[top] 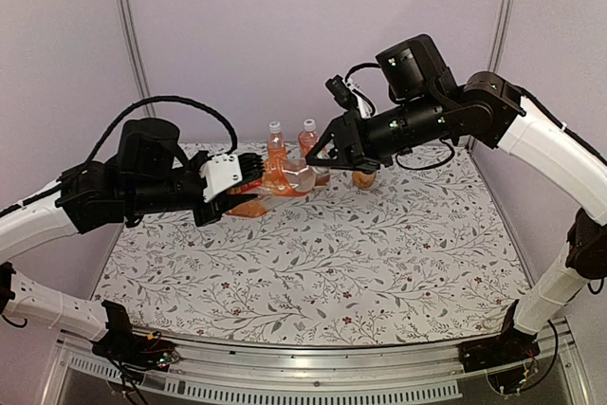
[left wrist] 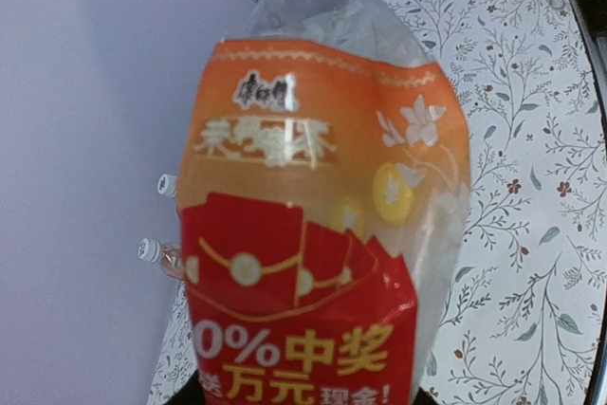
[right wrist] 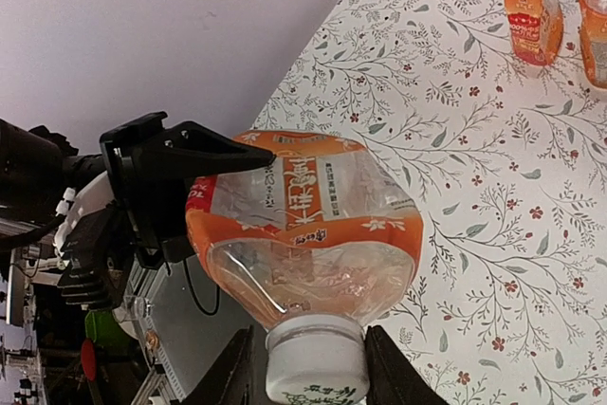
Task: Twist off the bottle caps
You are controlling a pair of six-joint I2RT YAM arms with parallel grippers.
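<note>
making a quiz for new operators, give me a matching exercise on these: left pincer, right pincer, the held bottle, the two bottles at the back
Column 1:
1 left pincer
2 right pincer
3 held bottle
4 two back bottles

Column 2:
a standing upright near the back wall
b fingers either side of the white cap
c tipped on its side between the arms
d clamped on the labelled body

Pairs: 1-d, 2-b, 3-c, 4-a

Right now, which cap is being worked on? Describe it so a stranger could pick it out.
Above the far middle of the floral table, the two arms meet at one bottle held sideways in the left fingers. Its white cap sits between the right fingers; the other capped bottles stand upright behind it.
</note>
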